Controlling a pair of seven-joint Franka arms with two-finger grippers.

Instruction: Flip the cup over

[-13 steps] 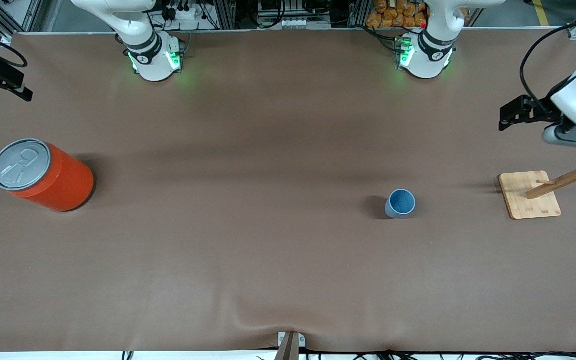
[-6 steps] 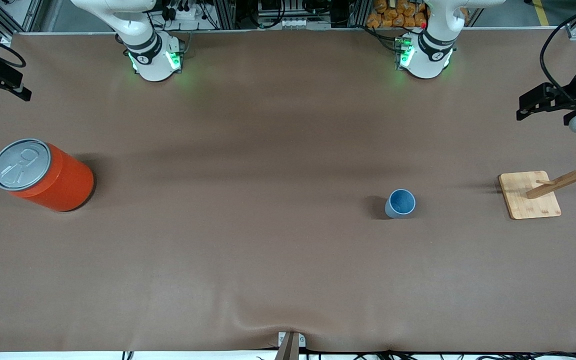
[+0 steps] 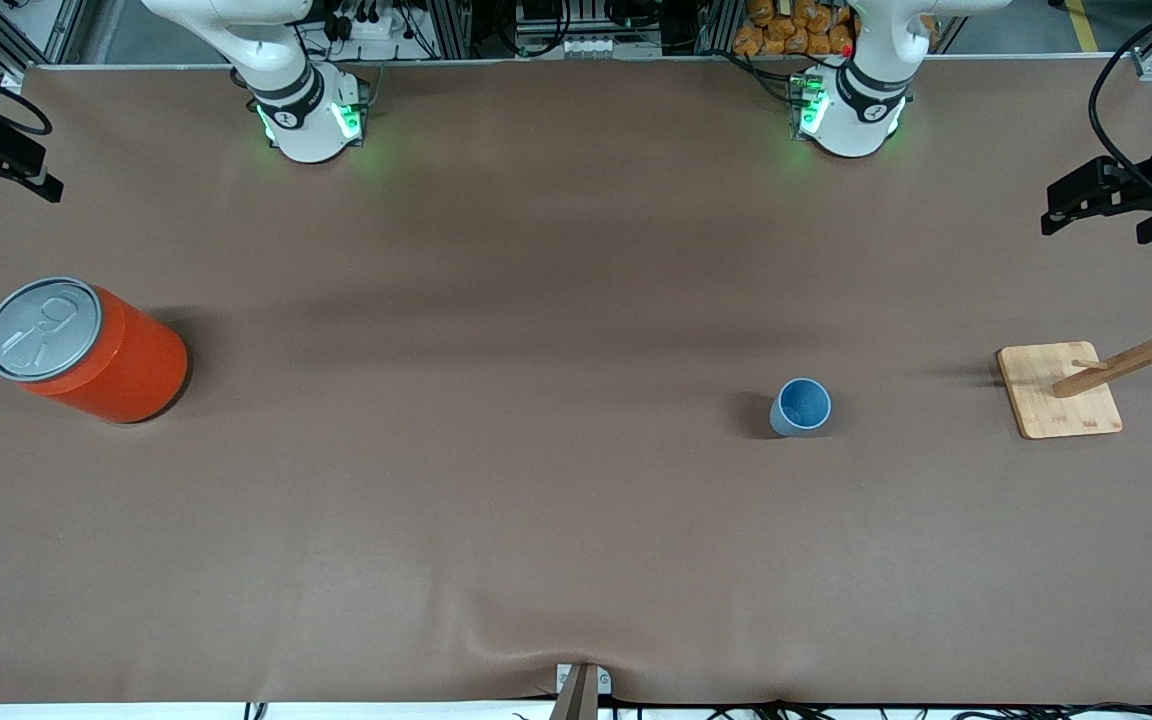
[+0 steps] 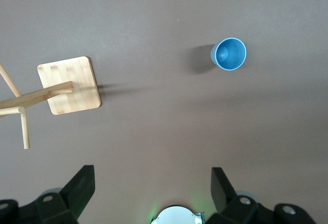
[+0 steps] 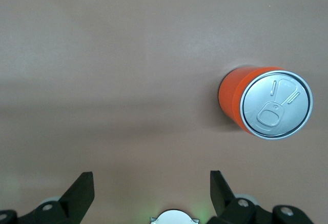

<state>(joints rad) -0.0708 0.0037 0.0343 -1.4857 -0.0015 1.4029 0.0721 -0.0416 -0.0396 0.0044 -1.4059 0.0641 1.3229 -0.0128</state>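
While the cup (image 3: 801,406) stands upright on the table (image 3: 536,500) with its mouth facing up, showing its darker blue inside, no tool touches it. In the front view it sits at about four o'clock from the table's middle, toward the left arm's end. From the cup, the wooden rack (image 3: 1061,389) lies at about three o'clock, well apart from it, with a square board base flat on the table and a leaning post with pegs. The orange can (image 3: 86,350) stands upright at about nine o'clock from the cup, at the right arm's end of the table, its grey pull-tab lid on top.

The left tool (image 4: 152,190) hangs high in the air over the table's edge at the left arm's end, at about one o'clock from the rack in the front view. Its fingers (image 4: 79,188) are spread wide apart and hold nothing. The left wrist view looks down on the cup (image 4: 228,54) and the rack (image 4: 69,84).

The right tool (image 5: 151,190) waits at the right arm's end. Its fingers (image 5: 81,189) are likewise spread wide and empty, and the right wrist view looks down on the can (image 5: 266,102).
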